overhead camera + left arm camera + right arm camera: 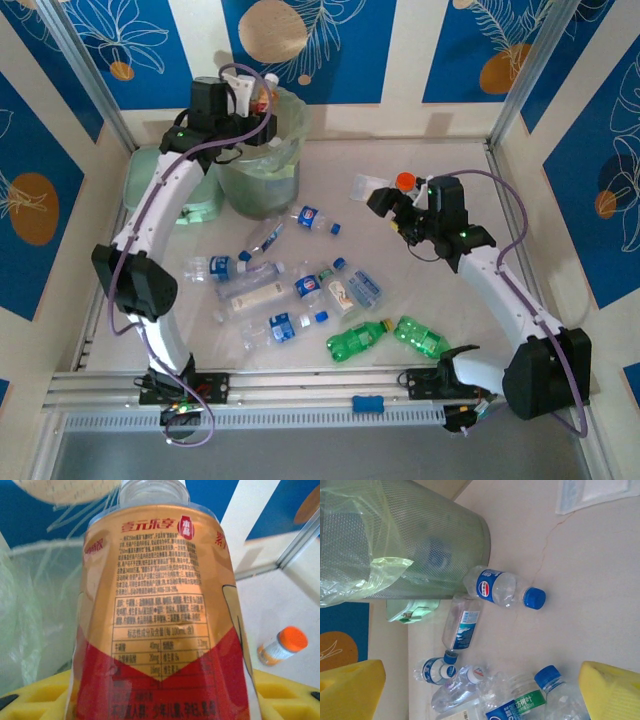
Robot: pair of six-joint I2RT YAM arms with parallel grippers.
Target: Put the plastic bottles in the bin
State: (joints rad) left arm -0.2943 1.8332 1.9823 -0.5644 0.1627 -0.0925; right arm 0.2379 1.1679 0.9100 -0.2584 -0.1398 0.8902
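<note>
Plastic bottles [305, 285] lie scattered on the table [440, 160], nearer than the bin [262, 185]. Left gripper [248, 100] clamps a red-and-gold-labelled bottle [160, 605] above the bin, far left; right gripper [398, 212] hangs wide open at right.

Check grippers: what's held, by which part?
Left gripper holds a gold-and-red-labelled bottle by its lower body, over the bin. Right gripper open, empty.

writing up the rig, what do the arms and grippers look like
The left arm and right arm have white links and black joint housings. A purple cable runs along each, and a small green light glows near each wrist. The fingers are yellow blocks.
</note>
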